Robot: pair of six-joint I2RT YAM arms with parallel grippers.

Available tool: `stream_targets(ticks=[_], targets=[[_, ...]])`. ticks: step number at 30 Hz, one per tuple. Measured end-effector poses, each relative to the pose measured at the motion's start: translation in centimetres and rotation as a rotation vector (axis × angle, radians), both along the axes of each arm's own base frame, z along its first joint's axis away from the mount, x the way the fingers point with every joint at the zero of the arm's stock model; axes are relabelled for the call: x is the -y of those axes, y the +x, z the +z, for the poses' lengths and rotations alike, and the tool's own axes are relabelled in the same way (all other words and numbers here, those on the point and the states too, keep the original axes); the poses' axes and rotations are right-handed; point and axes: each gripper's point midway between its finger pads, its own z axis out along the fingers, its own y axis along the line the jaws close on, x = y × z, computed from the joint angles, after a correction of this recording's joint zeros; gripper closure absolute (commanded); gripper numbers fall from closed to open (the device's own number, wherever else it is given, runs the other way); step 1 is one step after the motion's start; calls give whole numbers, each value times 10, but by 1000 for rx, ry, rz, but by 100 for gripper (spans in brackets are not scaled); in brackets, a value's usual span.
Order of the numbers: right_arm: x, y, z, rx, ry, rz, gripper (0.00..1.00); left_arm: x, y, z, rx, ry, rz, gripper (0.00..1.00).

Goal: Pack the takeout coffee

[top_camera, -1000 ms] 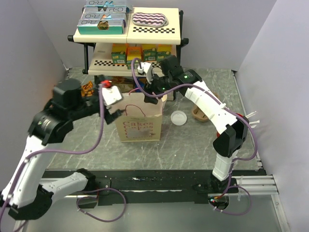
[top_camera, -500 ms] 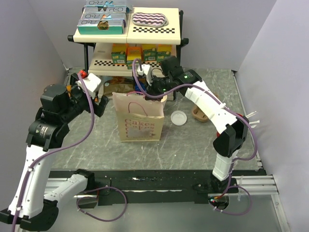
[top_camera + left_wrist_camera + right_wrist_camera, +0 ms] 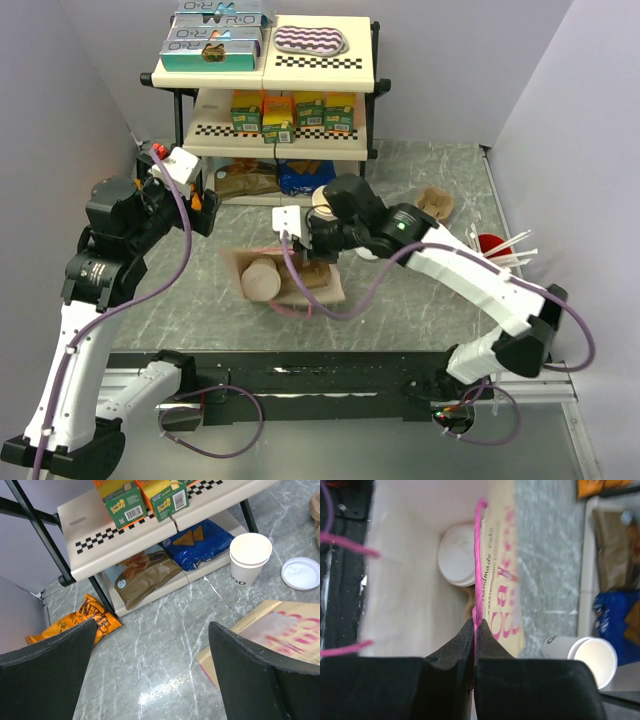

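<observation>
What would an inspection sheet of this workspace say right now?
Surface: grey marbled table, bare between items.
Job's things: takeout coffee, lidded, sits inside the paper bag; bag tipped, not upright.
Clutter: stack of lidless cups, loose lid, red cup with straws, orange snack bag.
Grippers: left gripper open, empty, above the table; right gripper shut on the bag's pink handle.
Cables: purple cables along both arms, one looping by the bag.
Surroundings: shelf rack with boxes and snack bags; pale walls.
</observation>
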Motion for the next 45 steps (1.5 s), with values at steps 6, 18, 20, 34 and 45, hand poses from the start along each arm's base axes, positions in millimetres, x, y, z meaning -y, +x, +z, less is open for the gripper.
stream_targets(ticks=[6,18,20,34,45], targets=[[7,-16,18,62,26,18,100,2,1,-5,-14,-11,-5,1],[13,-50,-2,69,-22,87,100,7,9,-26,-70,-23,-13,1],[15,-50,1,80,-13,82,100,7,9,-26,-76,-29,-10,1],[19,-40,8,114,22,36,100,16,20,-34,-107,-55,-33,1],[26,25,-2,27,2,-161,43,20,26,-28,-79,-65,-53,1]])
